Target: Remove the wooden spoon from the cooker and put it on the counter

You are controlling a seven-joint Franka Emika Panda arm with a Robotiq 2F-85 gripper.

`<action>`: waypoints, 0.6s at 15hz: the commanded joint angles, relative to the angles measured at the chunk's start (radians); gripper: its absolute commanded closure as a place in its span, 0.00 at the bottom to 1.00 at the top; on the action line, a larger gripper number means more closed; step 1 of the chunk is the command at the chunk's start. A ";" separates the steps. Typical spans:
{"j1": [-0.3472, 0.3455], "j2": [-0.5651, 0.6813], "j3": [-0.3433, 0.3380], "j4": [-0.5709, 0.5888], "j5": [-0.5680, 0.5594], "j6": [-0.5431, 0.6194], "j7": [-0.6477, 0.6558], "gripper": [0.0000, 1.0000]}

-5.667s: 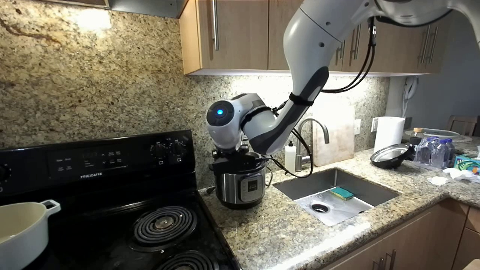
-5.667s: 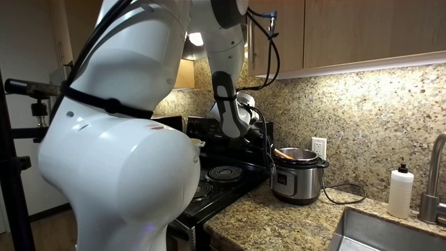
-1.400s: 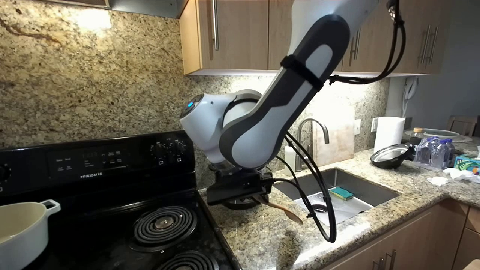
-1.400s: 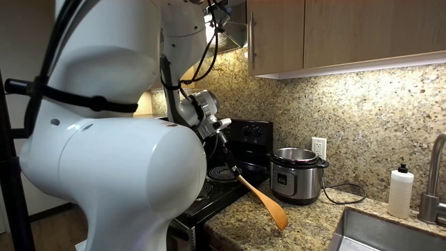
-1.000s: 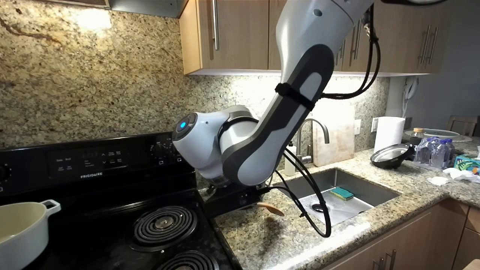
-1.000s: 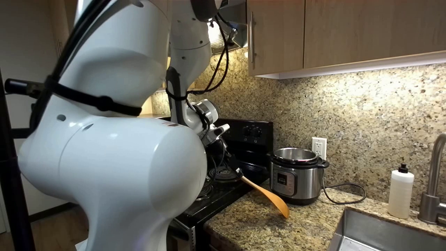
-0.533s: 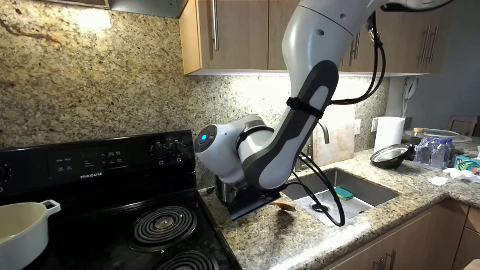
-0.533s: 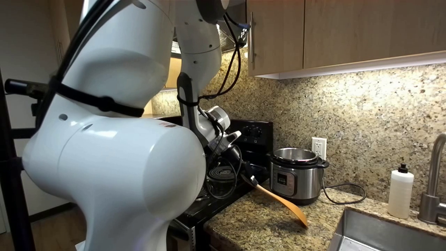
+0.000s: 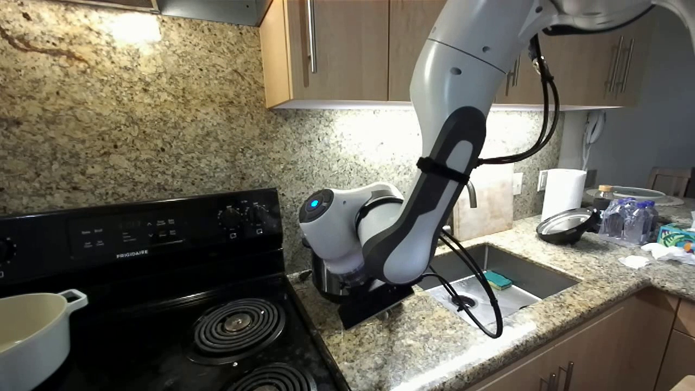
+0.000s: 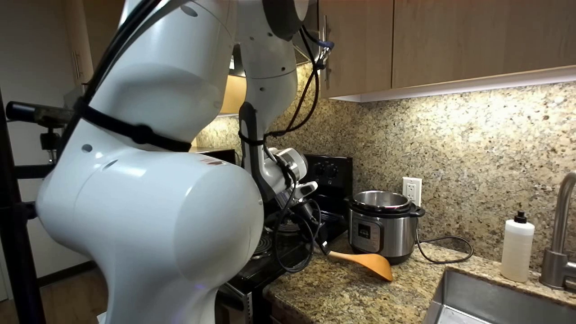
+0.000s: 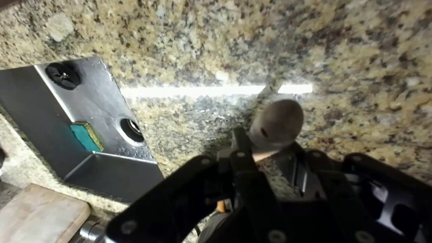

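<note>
The wooden spoon (image 10: 366, 260) slants from my gripper (image 10: 325, 248), its orange-brown bowl low on the granite counter (image 10: 342, 297) in front of the cooker (image 10: 396, 236). In the wrist view, the spoon's handle end (image 11: 280, 121) pokes up between the fingertips of my gripper (image 11: 270, 140). The handle seems to touch both fingers; granite shows through the narrow gap below it. The bowl is mostly hidden there behind the left finger. The cooker stands upright with its top open. In an exterior view the arm hides most of the cooker (image 9: 320, 279), and the spoon is almost wholly hidden.
The black stove (image 9: 163, 326) with coil burners and a white pot (image 9: 38, 336) borders the counter. The sink (image 9: 505, 301) holds a green sponge (image 9: 497, 279). A soap bottle (image 10: 517, 249) and the faucet (image 10: 558, 234) stand behind it. Upper cabinets (image 9: 336, 49) hang above.
The spoon stood in the cooker at first; my gripper has lifted it out and over the counter. In the last half second the gripper has lowered, and the spoon lies flatter with its bowl turned.
</note>
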 commanded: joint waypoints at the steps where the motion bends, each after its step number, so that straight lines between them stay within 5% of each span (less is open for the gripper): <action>1: -0.038 -0.035 0.034 -0.053 0.163 0.081 -0.200 0.90; 9: -0.007 -0.144 0.023 -0.149 0.604 -0.015 -0.458 0.90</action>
